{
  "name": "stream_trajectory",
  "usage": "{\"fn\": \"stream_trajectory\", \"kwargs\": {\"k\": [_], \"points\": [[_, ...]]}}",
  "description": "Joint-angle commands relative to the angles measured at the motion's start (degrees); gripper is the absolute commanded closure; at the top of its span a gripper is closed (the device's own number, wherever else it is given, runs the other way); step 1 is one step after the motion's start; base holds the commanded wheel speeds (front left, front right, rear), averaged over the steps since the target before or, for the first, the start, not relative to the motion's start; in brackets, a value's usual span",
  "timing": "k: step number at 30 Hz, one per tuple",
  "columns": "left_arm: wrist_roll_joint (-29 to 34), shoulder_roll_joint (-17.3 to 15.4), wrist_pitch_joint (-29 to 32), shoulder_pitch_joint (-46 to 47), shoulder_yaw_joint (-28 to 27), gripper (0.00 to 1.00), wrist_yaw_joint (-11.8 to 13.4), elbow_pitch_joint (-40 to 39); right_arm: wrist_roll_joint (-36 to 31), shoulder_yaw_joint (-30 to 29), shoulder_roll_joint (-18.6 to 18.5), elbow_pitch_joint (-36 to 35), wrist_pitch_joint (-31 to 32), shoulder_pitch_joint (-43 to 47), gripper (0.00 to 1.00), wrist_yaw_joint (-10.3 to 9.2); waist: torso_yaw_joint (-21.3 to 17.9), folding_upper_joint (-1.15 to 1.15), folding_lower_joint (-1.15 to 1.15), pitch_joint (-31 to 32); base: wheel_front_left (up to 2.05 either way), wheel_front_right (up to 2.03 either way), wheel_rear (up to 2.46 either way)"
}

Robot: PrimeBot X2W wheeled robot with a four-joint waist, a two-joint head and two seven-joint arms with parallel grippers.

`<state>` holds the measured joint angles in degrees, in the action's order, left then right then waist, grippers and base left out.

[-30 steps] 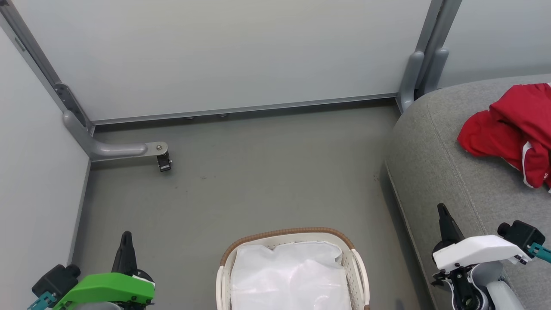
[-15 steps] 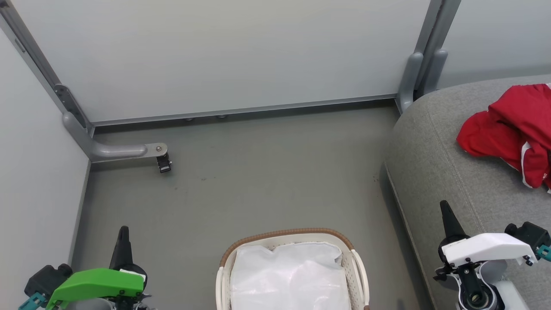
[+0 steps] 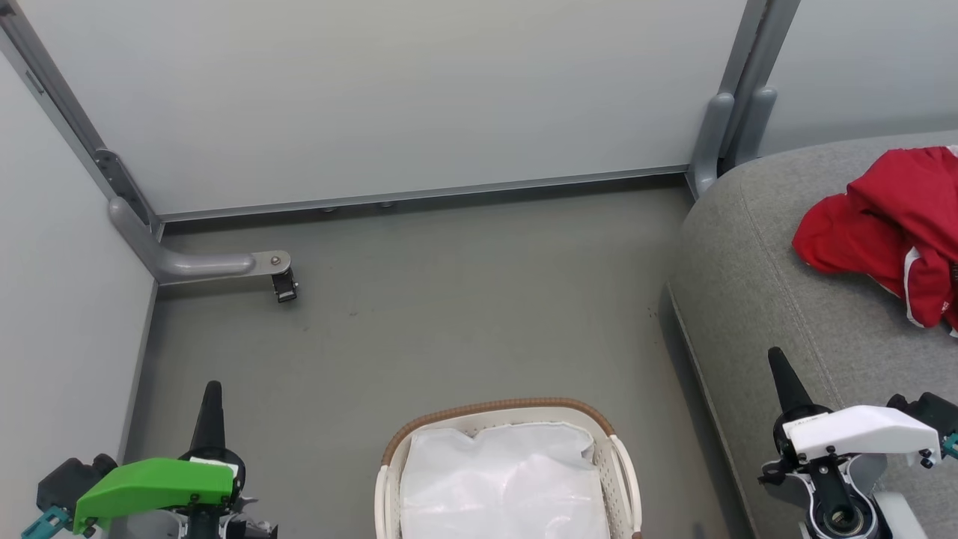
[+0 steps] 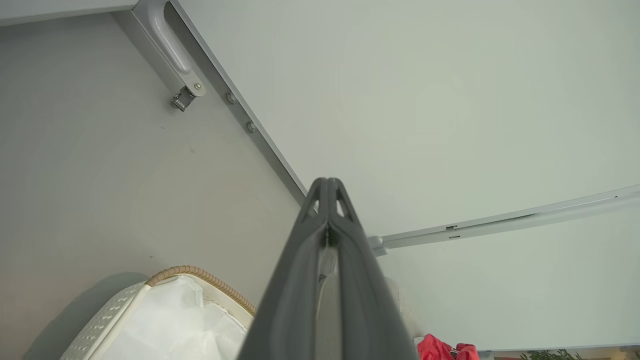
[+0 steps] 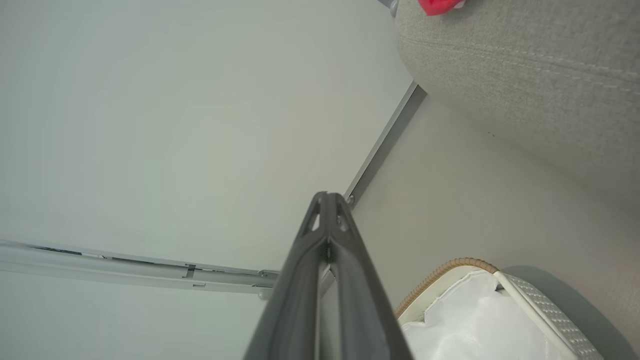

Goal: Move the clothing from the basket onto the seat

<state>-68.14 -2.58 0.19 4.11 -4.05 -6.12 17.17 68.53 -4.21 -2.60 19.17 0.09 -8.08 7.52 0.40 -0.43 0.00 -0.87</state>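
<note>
Standing by the pale partition (image 3: 389,97), you see the clothing (image 3: 887,221) lying in a crumpled red heap on the seat (image 3: 771,314). It looks thin and slick, with a white stripe down one fold. Its right part is cut off by the head view's edge, so I cannot tell whether it is one garment or two.

The seat is a light-grey woven cushion with a rounded corner and a stitched seam along its top. Beside it on the dull grey floor (image 3: 464,314) sits the basket (image 3: 494,406), well apart from the red heap. It has cream perforated plastic walls, a brown braided rim and a wrinkled, glossy white liner (image 3: 509,479) (its near half drops below the head view's bottom edge).

The left gripper (image 3: 212,389), under a green cover, and the right gripper (image 3: 776,358), under a white one, point up that view. Each has its dark tapered fingers pressed together, clenched on nothing. The wrist views make this plainer, with each pair meeting in one slim wedge.

The left wrist view catches a scrap of red (image 4: 440,350) at its bottom edge, partly behind the fingers. The right wrist view brings the seat's coarse weave (image 5: 525,75) up close, with a sliver of red (image 5: 440,6) at the top edge.
</note>
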Motion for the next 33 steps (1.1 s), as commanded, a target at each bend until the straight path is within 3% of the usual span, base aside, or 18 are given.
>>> {"fn": "stream_trajectory", "kwargs": {"k": [1,33], "points": [[-1.6,-0.4,0.4,1.3,-0.4,1.00,-0.5,-0.6,1.6,-0.3,-0.4,-0.8,0.5,0.1,1.00,-0.03,0.0,0.25,0.00,0.0,0.00,0.00,0.00],[-16.7,-0.4,4.5,2.4,-2.0,1.00,-1.1,-2.2,16.4,-1.8,-0.4,-3.7,4.6,1.4,1.00,-0.03,-0.2,0.36,0.00,0.5,0.00,0.00,0.00]]}}
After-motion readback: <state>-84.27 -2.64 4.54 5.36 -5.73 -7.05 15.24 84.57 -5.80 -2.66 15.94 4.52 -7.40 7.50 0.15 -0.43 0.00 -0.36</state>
